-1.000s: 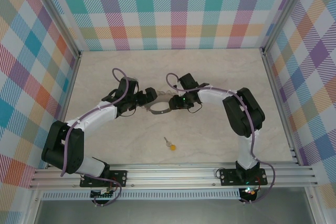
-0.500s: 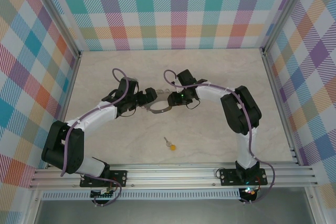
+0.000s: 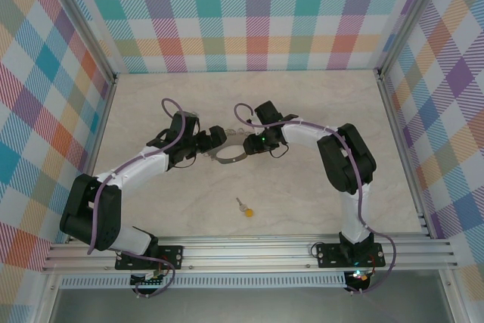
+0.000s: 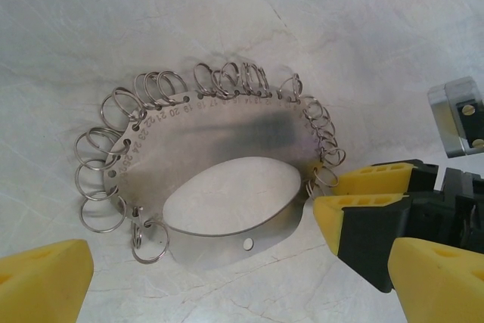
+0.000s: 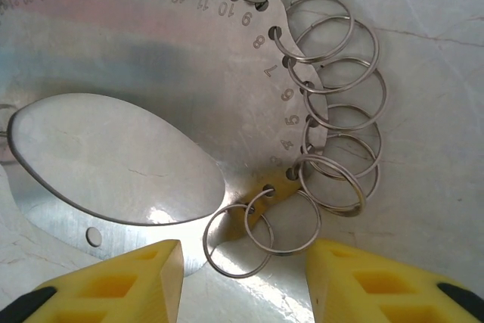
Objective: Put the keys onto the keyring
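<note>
Top view: the keyring (image 3: 226, 155) lay flat on the pale marbled surface (image 3: 325, 111), near the middle. It was a silvery oval plate with a large oval cut-out, stamped numbers along its rim and small split rings (image 5: 344, 122) hung through the rim holes.

Your left pincer (image 4: 238, 285) sat at 9 o'clock of the plate. Its yellow fingers (image 4: 41, 281) were spread wide, one at each lower corner of the left wrist view, with the plate's near edge lying between them. Nothing was held.

Your right pincer (image 5: 242, 277) sat at 3 o'clock of the plate in the top view. In the left wrist view its yellow tips met the plate's rim at about 4 o'clock. In the right wrist view its fingers stood partly apart, and two loose split rings and the plate's corner lay in the gap. Neither finger pressed on a ring there, so you should log it as open with no grip.

The rings ran round the plate's rim from 12 to 4 o'clock in the right wrist view. Some lay overlapped on the surface.

The key (image 3: 243, 208), silver with a yellow-orange head, lay alone at 6 o'clock of the keyring. It was well apart from the plate and from both pincers, and it was not on any ring.
</note>
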Controlling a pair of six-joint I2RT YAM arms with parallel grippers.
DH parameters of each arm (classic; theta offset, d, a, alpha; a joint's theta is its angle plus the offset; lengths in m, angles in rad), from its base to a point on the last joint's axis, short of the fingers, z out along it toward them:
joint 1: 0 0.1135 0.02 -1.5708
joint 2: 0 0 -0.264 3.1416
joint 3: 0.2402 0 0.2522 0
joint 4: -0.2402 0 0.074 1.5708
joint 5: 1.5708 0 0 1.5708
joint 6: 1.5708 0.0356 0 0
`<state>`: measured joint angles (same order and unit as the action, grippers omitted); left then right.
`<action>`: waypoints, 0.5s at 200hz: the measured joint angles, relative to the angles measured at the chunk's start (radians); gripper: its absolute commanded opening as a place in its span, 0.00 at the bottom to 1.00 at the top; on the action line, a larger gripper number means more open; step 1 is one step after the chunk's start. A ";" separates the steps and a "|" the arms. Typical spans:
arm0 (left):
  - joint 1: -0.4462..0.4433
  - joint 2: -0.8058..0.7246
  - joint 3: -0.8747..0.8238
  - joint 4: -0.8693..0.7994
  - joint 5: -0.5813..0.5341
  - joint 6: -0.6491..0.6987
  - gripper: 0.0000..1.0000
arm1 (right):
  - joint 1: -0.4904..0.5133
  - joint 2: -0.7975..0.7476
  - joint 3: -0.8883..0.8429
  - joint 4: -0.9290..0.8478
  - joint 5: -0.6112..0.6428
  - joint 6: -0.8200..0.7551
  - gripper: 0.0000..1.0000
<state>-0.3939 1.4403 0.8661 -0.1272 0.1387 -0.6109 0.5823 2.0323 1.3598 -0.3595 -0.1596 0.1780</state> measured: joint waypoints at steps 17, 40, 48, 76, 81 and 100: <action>0.000 0.000 0.000 0.000 0.000 -0.002 1.00 | 0.000 0.001 0.001 -0.002 0.007 -0.011 0.47; 0.000 0.000 0.000 0.000 0.000 -0.003 1.00 | 0.006 0.005 0.008 -0.004 0.016 -0.023 0.47; 0.000 0.000 0.000 0.000 0.000 -0.003 1.00 | 0.008 0.007 0.012 -0.005 0.021 -0.029 0.47; 0.000 0.000 0.000 0.000 0.000 -0.003 1.00 | 0.015 0.015 0.023 -0.009 0.029 -0.037 0.47; 0.000 0.000 0.000 0.000 0.000 -0.003 1.00 | 0.016 0.015 0.023 -0.009 0.029 -0.037 0.47; 0.000 0.000 0.000 0.000 0.000 -0.003 1.00 | 0.021 0.016 0.023 -0.009 0.029 -0.037 0.46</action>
<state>-0.3939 1.4406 0.8661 -0.1268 0.1387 -0.6140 0.6029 2.0480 1.3823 -0.3687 -0.1307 0.1406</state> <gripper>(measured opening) 0.998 0.466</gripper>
